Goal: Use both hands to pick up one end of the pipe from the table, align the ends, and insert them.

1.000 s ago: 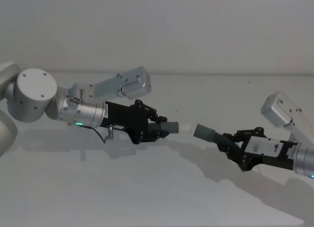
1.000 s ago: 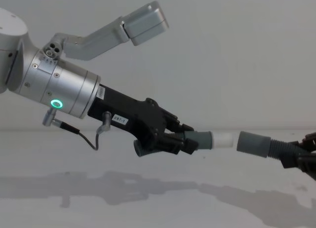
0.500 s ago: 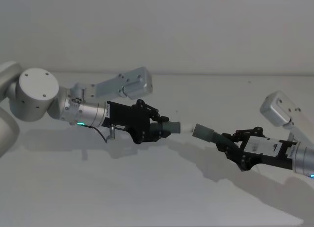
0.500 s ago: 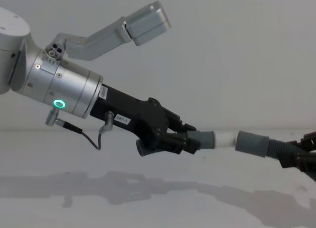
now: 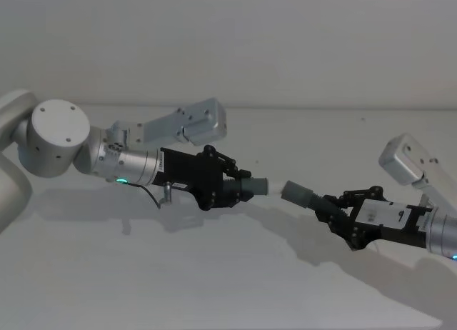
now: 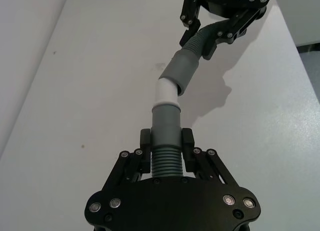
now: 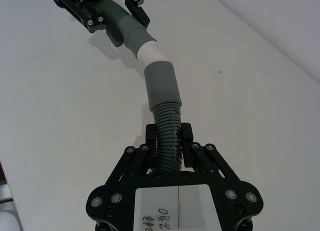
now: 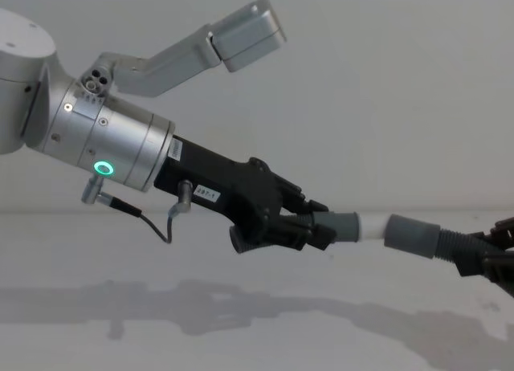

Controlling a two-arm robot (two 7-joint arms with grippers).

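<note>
- Jaws of the left gripper [image 6: 166, 150] clamp the ribbed neck of the white-tipped pipe piece [image 6: 165, 122].
- Right gripper [image 7: 169, 141] clamps the cuffed pipe piece [image 7: 161, 88].
- White tip [image 8: 373, 227] sits just inside the cuff [image 8: 411, 234], between both grippers, above the surface [image 5: 214, 273].

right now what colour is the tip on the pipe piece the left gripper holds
White, on a dark grey pipe piece; the tip shows best in the left wrist view.
</note>
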